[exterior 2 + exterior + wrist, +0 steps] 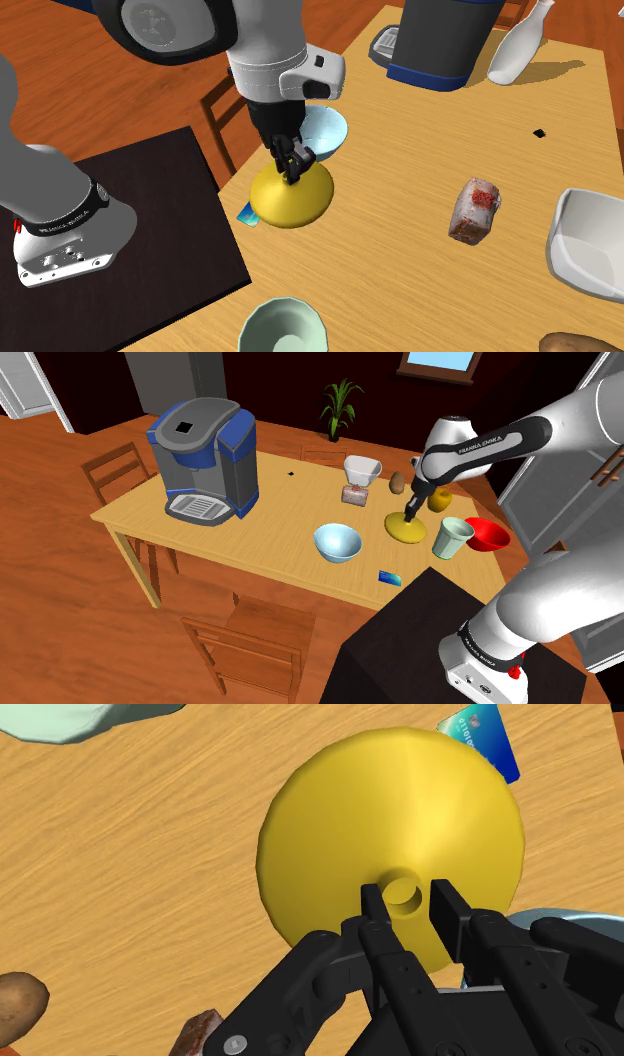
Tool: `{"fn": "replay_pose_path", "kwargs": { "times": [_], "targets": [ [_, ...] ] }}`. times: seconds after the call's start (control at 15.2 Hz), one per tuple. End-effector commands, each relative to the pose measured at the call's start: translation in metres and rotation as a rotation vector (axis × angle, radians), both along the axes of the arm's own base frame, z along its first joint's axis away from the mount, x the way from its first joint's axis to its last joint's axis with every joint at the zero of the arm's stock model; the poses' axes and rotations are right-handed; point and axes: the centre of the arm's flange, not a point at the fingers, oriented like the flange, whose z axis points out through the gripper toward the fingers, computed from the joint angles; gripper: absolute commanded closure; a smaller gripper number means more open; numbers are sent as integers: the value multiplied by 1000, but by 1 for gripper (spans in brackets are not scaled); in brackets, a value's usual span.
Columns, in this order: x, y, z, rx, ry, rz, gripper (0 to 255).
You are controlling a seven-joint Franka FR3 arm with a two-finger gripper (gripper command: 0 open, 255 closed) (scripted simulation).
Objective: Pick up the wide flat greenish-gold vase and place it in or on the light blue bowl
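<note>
Item: vase [405, 532] [290, 200] [400, 814], yellow-gold, a wide flat cone with a short neck.
Location: upright on the bench [270, 522], between the light blue bowl [337, 542] [330, 125] and a pale green cup [452, 537]; apart from both.
Tool [412, 512] [296, 168] [408, 899]: directly above the vase, pointing down, fingers [372, 909] open on either side of the neck.
Nearby: blue card [390, 578] [485, 739] just beside the vase's rim at the bench edge; red bowl [488, 534] beyond the cup; coffee machine [203, 460] at the far end.
</note>
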Motion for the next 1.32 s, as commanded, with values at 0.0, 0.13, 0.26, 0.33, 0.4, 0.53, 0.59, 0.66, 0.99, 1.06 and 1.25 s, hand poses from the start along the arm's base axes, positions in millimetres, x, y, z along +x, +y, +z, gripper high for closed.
{"fn": "replay_pose_path", "kwargs": {
  "times": [0.0, 0.13, 0.26, 0.33, 0.4, 0.53, 0.59, 0.66, 0.99, 1.06, 1.25],
  "targets": [
    [1, 0, 11, 0, 0, 0, 255],
    [1, 0, 21, 0, 0, 0, 255],
    [1, 0, 29, 0, 0, 0, 255],
    [8, 10, 32, 0, 0, 0, 255],
    [16, 20, 34, 0, 0, 0, 255],
    [32, 41, 40, 0, 0, 0, 255],
    [39, 51, 42, 0, 0, 0, 255],
    [47, 62, 45, 0, 0, 0, 255],
    [86, 114, 58, 0, 0, 0, 255],
    [93, 124, 61, 0, 0, 0, 255],
    [116, 155, 69, 0, 0, 0, 255]
  ]
}}
